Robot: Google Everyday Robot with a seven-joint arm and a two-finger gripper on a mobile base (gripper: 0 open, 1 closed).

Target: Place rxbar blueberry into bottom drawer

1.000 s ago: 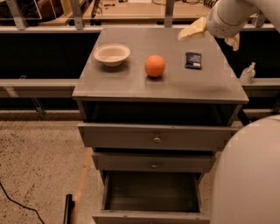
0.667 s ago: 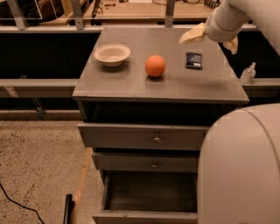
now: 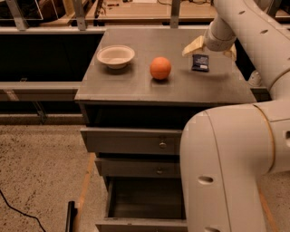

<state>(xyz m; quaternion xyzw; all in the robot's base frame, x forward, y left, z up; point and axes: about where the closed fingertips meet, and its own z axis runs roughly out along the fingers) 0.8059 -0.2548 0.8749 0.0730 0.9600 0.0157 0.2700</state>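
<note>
**Reaching for the bar, grasp not yet made**

The gripper (image 3: 210, 54) hangs over the far right part of the tabletop (image 3: 131, 86). Its tan fingers (image 3: 192, 45) are spread wide, one on each side of the rxbar blueberry (image 3: 200, 62). The bar lies flat and nothing holds it, so I judge this to be the approach before the pick. The next move calls for lowering over the thin wrapper and closing on it, then carrying it down and forward to the bottom drawer (image 3: 140, 224). That drawer stands pulled out, with nothing visible inside.

An orange ball (image 3: 160, 68) sits just left of the bar, and a shallow white bowl (image 3: 116, 55) lies further left. The two upper drawers (image 3: 131, 141) are shut. Beyond the grey cabinet are wooden benches (image 3: 136, 11), and below it is a speckled floor (image 3: 41, 172) with a black cable (image 3: 18, 210).
</note>
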